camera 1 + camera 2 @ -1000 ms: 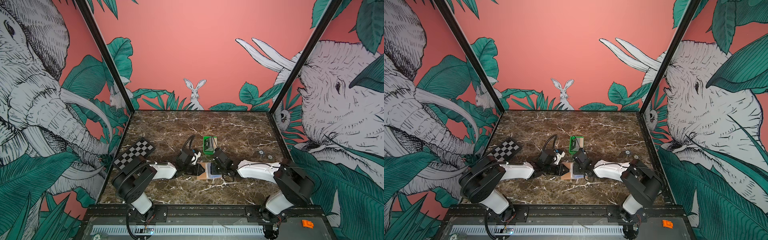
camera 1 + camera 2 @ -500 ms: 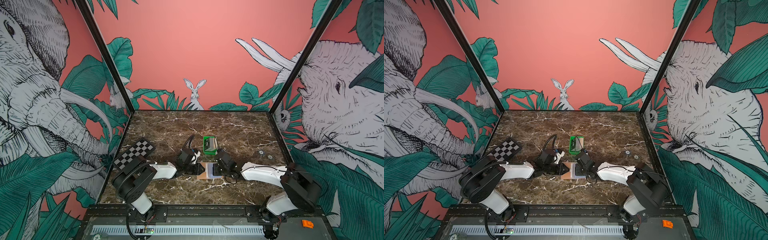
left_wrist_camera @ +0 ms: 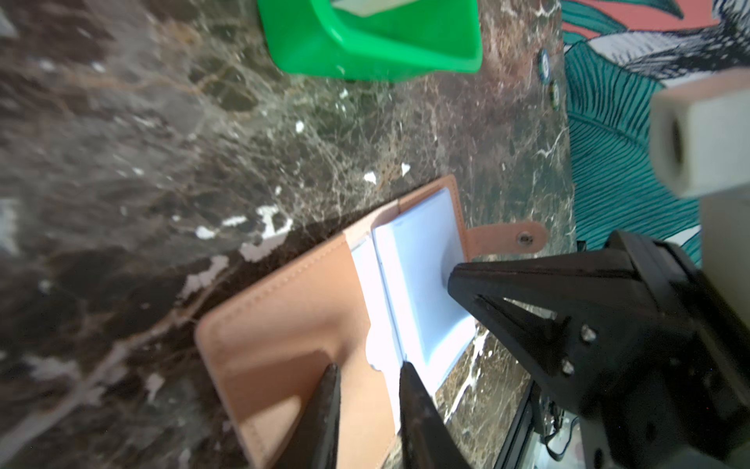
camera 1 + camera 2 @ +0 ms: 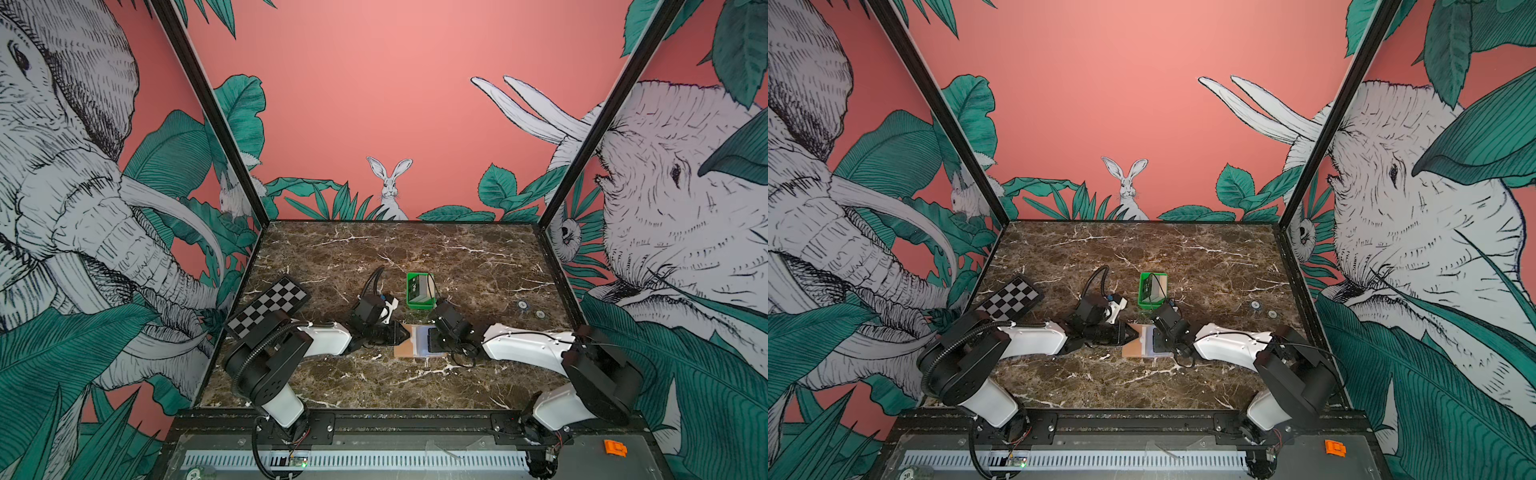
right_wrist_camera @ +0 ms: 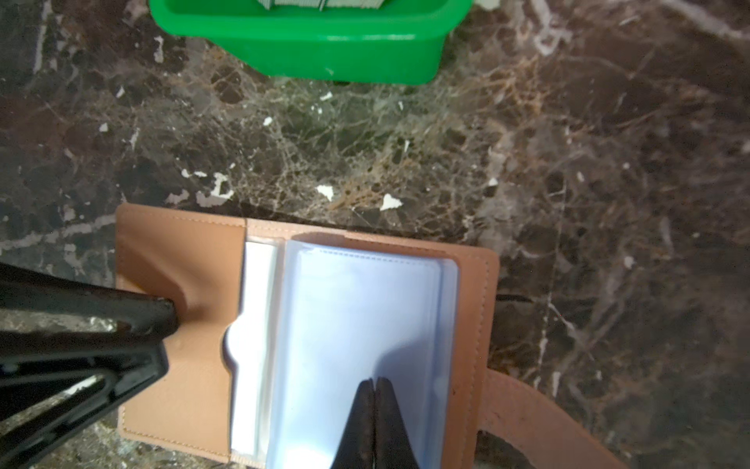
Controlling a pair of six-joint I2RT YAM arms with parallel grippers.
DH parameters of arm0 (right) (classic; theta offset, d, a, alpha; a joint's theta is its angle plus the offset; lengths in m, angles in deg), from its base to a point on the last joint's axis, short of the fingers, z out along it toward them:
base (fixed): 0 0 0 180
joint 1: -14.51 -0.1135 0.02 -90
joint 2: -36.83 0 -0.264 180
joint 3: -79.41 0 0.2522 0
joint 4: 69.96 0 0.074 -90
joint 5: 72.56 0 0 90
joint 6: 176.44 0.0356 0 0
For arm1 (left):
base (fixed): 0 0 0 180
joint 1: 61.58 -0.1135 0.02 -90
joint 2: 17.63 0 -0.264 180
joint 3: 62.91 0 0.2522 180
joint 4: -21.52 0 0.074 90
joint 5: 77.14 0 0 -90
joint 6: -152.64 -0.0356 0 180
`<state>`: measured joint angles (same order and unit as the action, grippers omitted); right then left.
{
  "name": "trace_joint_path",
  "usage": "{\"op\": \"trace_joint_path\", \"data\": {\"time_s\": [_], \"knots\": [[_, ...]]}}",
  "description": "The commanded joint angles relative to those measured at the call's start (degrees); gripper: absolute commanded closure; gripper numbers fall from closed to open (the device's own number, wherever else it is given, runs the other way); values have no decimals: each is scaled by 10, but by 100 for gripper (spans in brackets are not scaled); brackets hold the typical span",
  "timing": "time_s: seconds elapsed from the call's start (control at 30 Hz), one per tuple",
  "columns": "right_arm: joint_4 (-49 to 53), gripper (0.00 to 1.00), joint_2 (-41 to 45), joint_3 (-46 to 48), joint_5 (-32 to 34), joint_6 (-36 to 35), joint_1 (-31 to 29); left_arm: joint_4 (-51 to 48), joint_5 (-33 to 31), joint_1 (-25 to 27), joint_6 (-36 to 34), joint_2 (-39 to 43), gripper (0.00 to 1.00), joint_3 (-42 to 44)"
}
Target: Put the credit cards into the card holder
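White-and-black left arm [image 4: 324, 338] stretches low toward the centre, forearm almost level. Its black left gripper [image 3: 369, 367] has the jaws a narrow gap apart, tips angled down. White-and-black right arm [image 4: 523, 347] reaches in from the opposite side, with the black right gripper [image 5: 374, 381] pinched fully closed, near the left's tips but apart.

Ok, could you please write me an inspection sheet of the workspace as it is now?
Surface: brown marble table.
Job's things: card holder lies open; credit cards in green tray.
Clutter: checkerboard, two small discs, orange piece on front ledge.
Grippers: left gripper slightly open, tips on tan flap; right gripper shut, tips on clear pockets.
Cables: black cable loops over left wrist; thin wire along right arm.
Surroundings: jungle mural walls.
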<state>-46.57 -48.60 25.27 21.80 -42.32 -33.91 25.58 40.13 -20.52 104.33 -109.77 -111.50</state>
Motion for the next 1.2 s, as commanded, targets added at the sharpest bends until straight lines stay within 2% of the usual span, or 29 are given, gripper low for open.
{"op": "trace_joint_path", "data": {"time_s": [0.0, 0.13, 0.3, 0.8, 1.17], "knots": [[32, 100, 10, -20, 19, -10, 9, -10, 11, -5, -9, 5, 72, -32], [61, 100, 14, -21, 30, -10, 17, -66, -3, -5, -37, 0, 72, -58], [87, 100, 20, -12, 35, -9, 27, -81, -7, -5, -42, -12, 72, -55], [126, 100, 22, -11, 55, -46, 61, -54, 0, -5, -41, -38, 72, -15], [115, 100, 22, -11, 36, -60, 77, -34, 1, -5, -34, -45, 72, -9]]}}
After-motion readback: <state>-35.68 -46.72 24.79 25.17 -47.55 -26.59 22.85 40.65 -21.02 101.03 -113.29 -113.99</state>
